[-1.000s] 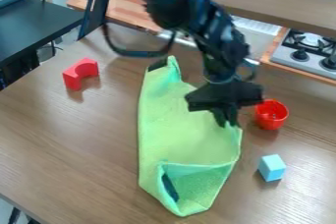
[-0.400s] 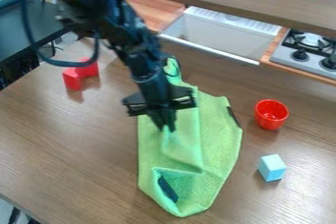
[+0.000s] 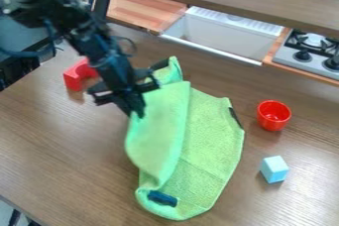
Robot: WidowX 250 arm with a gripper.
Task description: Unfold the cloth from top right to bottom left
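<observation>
My gripper [image 3: 137, 113] is at the left edge of the green cloth, its fingers pinched together on the cloth's upper layer. That layer of the cloth [image 3: 159, 136] is drawn toward the left and bulges past the lower layer, with a fold line running down the middle. The lower layer lies flat to the right, with a dark patch on its right edge. More dark patches show at the cloth's top corner and near its bottom.
A red arch block [image 3: 79, 75] stands behind and left of the gripper. To the cloth's right are a red cup [image 3: 273, 115] and a light blue cube [image 3: 274, 169]. A sink [image 3: 228, 32] and a stove [image 3: 310, 54] lie beyond the wooden table [image 3: 59, 141].
The gripper has moved left from the cloth's right side, carrying the upper layer with it. The right part of the lower layer and its dark edge patch are now uncovered.
</observation>
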